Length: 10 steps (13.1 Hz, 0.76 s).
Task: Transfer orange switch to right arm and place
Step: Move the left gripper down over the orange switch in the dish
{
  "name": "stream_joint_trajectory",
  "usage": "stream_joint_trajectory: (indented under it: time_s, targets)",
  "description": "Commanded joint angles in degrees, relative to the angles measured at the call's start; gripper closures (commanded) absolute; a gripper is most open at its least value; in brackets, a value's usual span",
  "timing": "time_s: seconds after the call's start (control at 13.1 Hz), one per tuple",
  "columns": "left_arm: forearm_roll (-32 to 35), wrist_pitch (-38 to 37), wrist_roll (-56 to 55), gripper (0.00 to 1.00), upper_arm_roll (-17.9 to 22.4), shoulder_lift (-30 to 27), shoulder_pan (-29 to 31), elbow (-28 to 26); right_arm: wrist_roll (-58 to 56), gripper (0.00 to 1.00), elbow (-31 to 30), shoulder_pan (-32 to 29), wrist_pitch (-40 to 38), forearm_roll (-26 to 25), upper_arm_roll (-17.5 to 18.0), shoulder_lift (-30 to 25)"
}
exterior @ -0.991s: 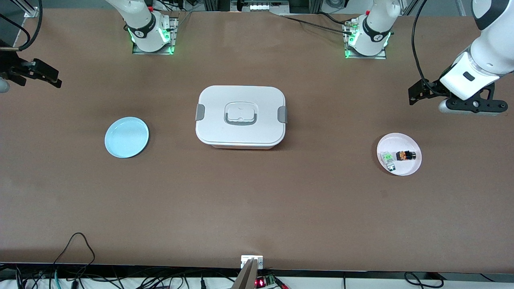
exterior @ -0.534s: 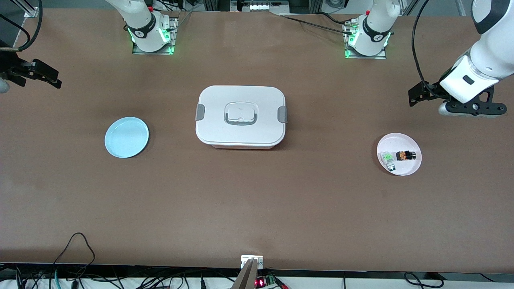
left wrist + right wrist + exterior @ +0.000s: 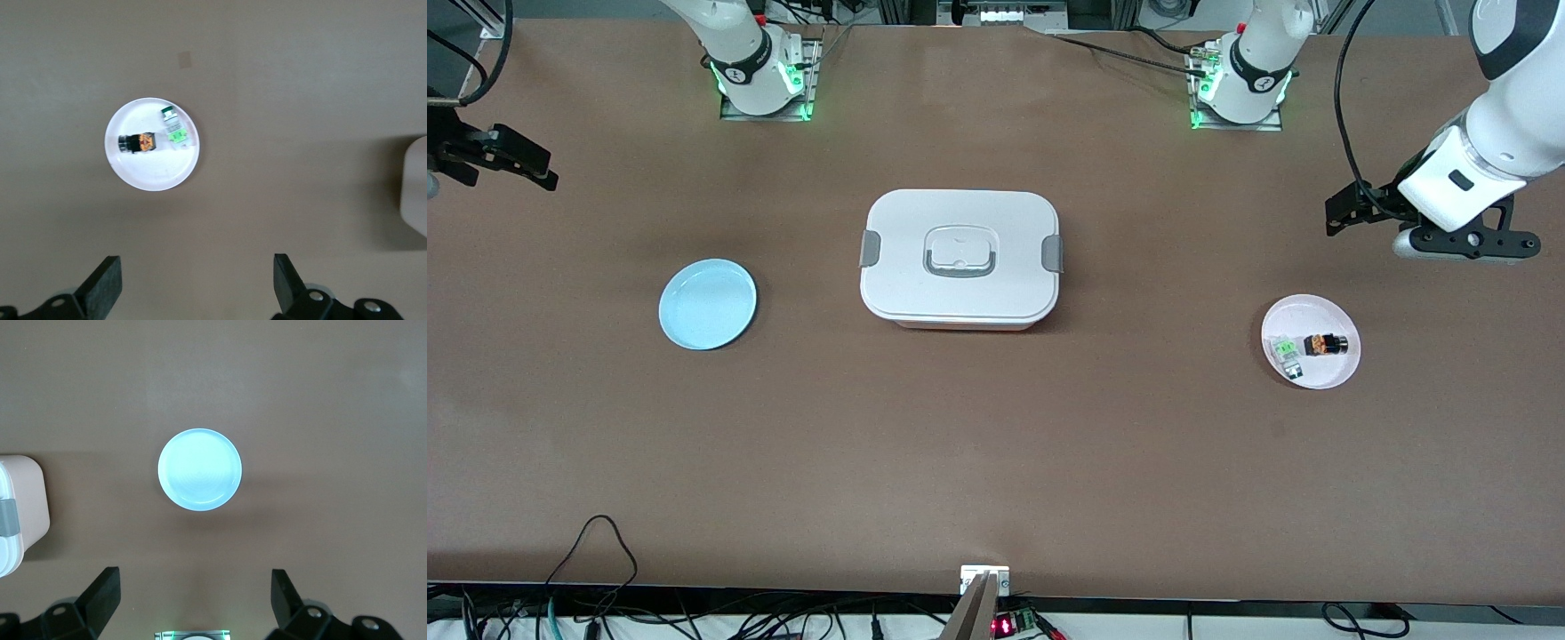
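The orange switch lies on its side on a small white plate toward the left arm's end of the table, next to a small clear-and-green component. In the left wrist view the switch and the plate lie ahead of my left gripper, which is open and empty. In the front view the left gripper hangs over bare table beside the plate. My right gripper is open and empty, high over the right arm's end of the table; its wrist view shows bare table between the fingers.
A white lidded box with grey clasps stands in the table's middle; its edge shows in both wrist views. A light blue plate lies toward the right arm's end, also seen in the right wrist view. Cables run along the table's near edge.
The left gripper has stayed about where it was. The right gripper has also stayed about where it was. The switch has not moved.
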Motion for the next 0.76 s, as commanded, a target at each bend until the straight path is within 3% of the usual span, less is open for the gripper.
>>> stream_joint_trajectory:
  time_s: [0.0,0.38,0.69]
  targets:
    - [-1.6,-5.85,-0.24,0.0,0.22,5.41,0.18,7.82,0.21,0.0,1.09,0.45,-1.27,0.46,0.24,1.07]
    - [-1.51,-6.3,-0.32,0.0,0.31,9.99,0.09,10.12,0.22,0.0,1.54,0.37,-0.83,1.25,0.25,1.08]
    - [-1.87,-6.22,0.03,0.0,0.4,19.55,1.32,20.28,0.22,0.0,1.45,0.28,-0.65,1.6,0.25,1.6]
